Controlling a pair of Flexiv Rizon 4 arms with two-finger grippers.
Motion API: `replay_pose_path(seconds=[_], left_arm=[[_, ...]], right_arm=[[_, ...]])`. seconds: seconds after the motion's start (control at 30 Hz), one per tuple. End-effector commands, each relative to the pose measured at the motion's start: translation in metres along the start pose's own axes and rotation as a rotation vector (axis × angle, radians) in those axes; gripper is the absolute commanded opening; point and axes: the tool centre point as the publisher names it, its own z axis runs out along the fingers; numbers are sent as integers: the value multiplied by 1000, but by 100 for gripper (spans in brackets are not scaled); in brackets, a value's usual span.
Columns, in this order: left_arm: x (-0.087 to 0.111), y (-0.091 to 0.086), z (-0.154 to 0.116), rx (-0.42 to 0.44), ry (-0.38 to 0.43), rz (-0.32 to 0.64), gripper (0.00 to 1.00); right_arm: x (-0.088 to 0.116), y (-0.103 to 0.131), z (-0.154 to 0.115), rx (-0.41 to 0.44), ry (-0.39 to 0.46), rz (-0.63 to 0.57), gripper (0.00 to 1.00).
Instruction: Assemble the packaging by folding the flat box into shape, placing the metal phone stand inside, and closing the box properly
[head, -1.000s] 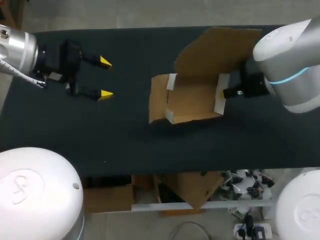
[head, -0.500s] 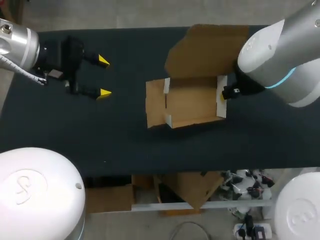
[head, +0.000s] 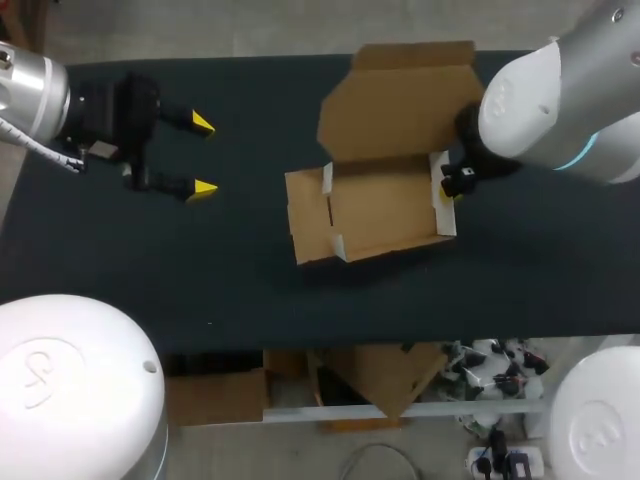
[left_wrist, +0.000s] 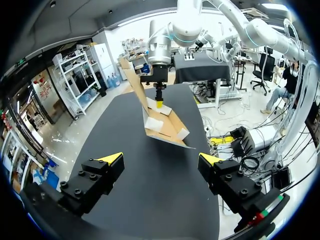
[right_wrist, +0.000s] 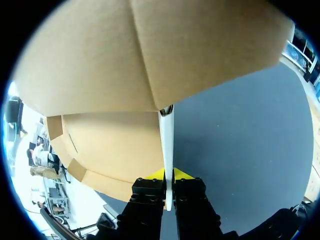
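**Right gripper bites the box wall, left one waits wide**

The cardboard box (head: 385, 205) sits half-formed on the black table (head: 250, 270), right of the middle. Its tray is open to the top, and its floor shows as bare brown cardboard with white tabs at the corners. The big lid flap (head: 400, 100) rears up along the far side. A side flap (head: 305, 215) splays out flat toward the left arm. The right gripper (head: 450, 185) is clamped on the box's right wall. At the wrist that white panel (right_wrist: 166, 145) runs edge-on between the pinched yellow tips. Well apart, the left gripper (head: 204, 156) hovers with fingers spread wide, grasping nothing and facing the box (left_wrist: 165, 125).
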Motion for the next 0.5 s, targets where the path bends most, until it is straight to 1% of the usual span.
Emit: replay_pose_path(seconds=[0.03, 0.07, 0.13, 0.2, 0.4, 0.5], left_arm=[[1, 0, -1, -4, 1, -1, 100], [1, 0, -1, -4, 1, -1, 100], [1, 0, -1, -4, 1, -1, 100], [-1, 2, -1, -8, 0, -4, 100], [-2, 10, 4, -43, -9, -13, 100], [-1, 13, 5, -53, -14, -14, 100]], right_arm=[[0, 3, -3, 61, 0, 1, 0], [2, 3, -1, 76, -35, 29, 0], [4, 1, 2, 100, -54, 64, 0], [5, -3, 5, 119, -90, 106, 0], [4, -18, 5, 139, -139, 180, 0], [6, -23, 5, 145, -142, 187, 0]])
